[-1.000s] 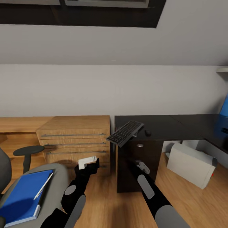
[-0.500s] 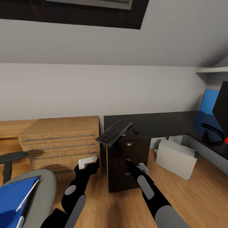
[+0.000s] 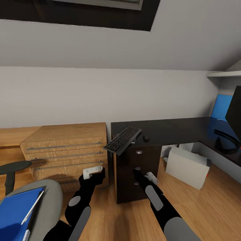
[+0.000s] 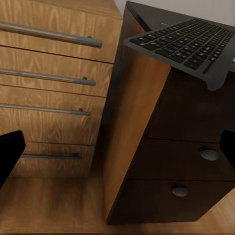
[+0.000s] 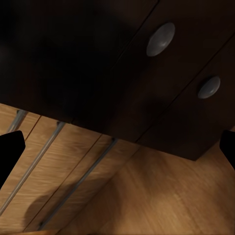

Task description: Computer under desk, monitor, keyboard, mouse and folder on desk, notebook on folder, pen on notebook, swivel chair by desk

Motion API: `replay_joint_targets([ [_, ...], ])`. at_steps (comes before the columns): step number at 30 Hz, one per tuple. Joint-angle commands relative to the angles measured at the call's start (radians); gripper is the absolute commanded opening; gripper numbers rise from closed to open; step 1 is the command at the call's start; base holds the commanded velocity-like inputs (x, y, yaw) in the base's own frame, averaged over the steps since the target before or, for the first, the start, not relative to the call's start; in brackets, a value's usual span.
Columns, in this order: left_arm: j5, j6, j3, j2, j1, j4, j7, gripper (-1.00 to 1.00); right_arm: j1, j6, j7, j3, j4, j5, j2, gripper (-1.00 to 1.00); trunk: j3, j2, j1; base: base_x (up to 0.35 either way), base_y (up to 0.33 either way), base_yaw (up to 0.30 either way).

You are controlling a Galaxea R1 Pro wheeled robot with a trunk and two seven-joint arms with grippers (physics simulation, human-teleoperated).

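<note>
The black keyboard (image 3: 122,140) lies tilted, hanging over the left corner of the dark desk (image 3: 174,129); it also shows in the left wrist view (image 4: 183,44). A small black mouse (image 3: 146,137) sits on the desk just beside it. The monitor (image 3: 234,112) stands at the desk's far right. Under the desk rests the pale computer tower (image 3: 187,167). On the grey swivel chair (image 3: 47,201) at lower left lies a blue folder (image 3: 15,216) with a white pen (image 3: 31,207) on it; I cannot pick out the notebook. My left gripper (image 3: 97,176) (image 4: 117,149) and right gripper (image 3: 139,175) (image 5: 117,149) hang open and empty before the desk's drawers.
A light wooden chest of drawers (image 3: 63,150) stands against the desk's left side. The desk's dark drawer column (image 3: 137,174) with round knobs is right before both grippers. The chair's armrest (image 3: 13,166) sticks up at left. A wall shelf (image 3: 224,73) hangs at right.
The whole view swung right, bringing the monitor in and pushing the chair to the left edge, then eased back a little. Both arms keep the same pose, grippers open.
</note>
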Motion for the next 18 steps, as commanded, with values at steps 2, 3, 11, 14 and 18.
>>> replay_joint_targets([
  [2,0.008,0.003,-0.001,0.0,-0.001,0.001,0.008,1.0,0.0,0.002,-0.007,0.003,-0.002,-0.006,-0.001,1.0,-0.001,-0.001,0.0,0.0,0.002,0.0],
  [3,0.008,0.003,-0.001,0.0,-0.001,0.002,0.007,1.0,0.0,0.002,-0.007,0.003,-0.002,-0.006,-0.001,1.0,-0.001,-0.001,0.0,0.0,0.001,0.0],
  [11,0.01,0.003,0.005,-0.003,-0.001,0.075,0.003,1.0,0.0,0.001,-0.008,0.003,-0.006,-0.004,-0.002,1.0,-0.001,-0.001,0.0,0.0,0.0,0.0],
  [14,0.022,0.004,0.007,-0.04,-0.001,0.206,0.003,1.0,0.0,0.001,-0.01,0.002,-0.015,-0.002,-0.015,1.0,-0.001,-0.001,0.0,0.0,0.0,0.0],
  [18,0.067,0.005,0.008,-0.079,-0.051,0.292,0.004,1.0,0.0,0.007,-0.011,0.002,-0.035,-0.005,-0.032,1.0,-0.001,-0.001,0.0,0.0,0.0,0.0],
])
